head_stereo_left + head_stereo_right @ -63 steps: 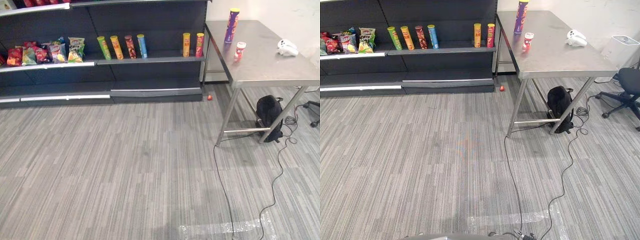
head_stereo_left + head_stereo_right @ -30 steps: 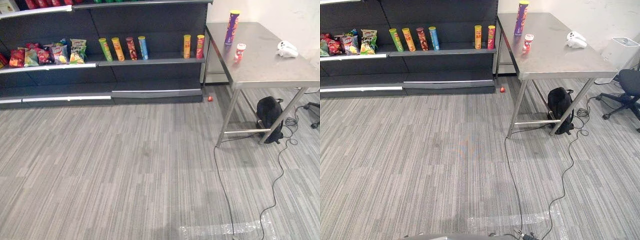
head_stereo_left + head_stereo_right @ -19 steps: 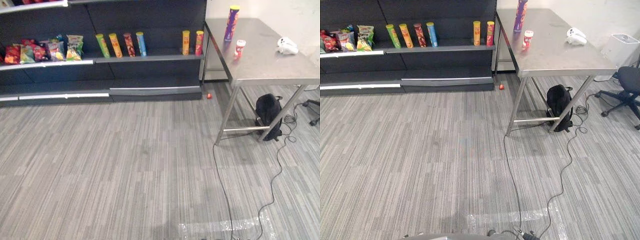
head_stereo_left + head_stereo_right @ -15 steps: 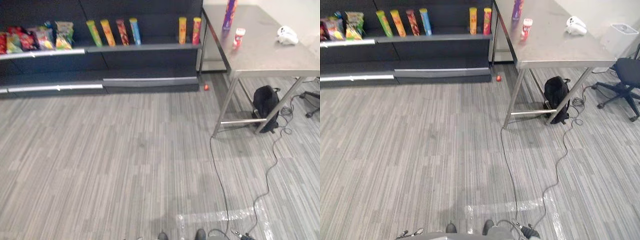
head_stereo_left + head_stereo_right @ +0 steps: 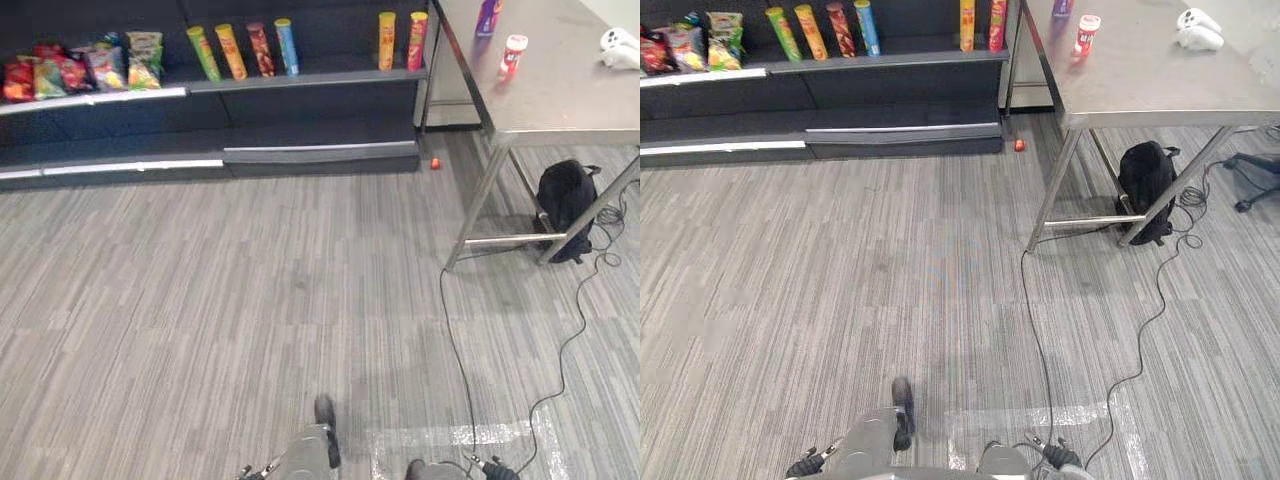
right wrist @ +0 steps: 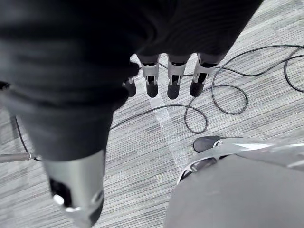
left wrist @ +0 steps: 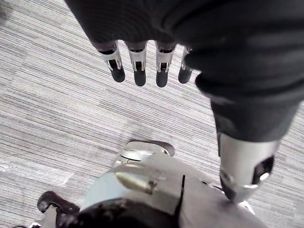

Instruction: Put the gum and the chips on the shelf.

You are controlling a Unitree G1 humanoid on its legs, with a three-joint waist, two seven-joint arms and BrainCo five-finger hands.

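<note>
The gum [image 5: 512, 55], a small red-and-white bottle, stands on the steel table [image 5: 565, 90] at the far right. Just behind it, the purple chips can [image 5: 488, 15] stands cut off by the view's top edge. The dark shelf [image 5: 310, 82] runs along the back, left of the table. My left hand [image 7: 139, 71] hangs over the grey carpet with relaxed straight fingers and holds nothing. My right hand [image 6: 174, 83] hangs the same way over the carpet, open and empty. Both hands are far from the table and the shelf.
Several chip cans [image 5: 245, 48] and snack bags [image 5: 90, 68] stand on the shelf. A small red thing [image 5: 435, 163] lies on the floor by the shelf's end. A black backpack [image 5: 565, 205] sits under the table, a white controller [image 5: 622, 45] on it. White tape [image 5: 450, 435] marks the carpet.
The whole picture has shifted: the camera now looks further down, so shelf and table sit higher in view. The things themselves have not moved.
</note>
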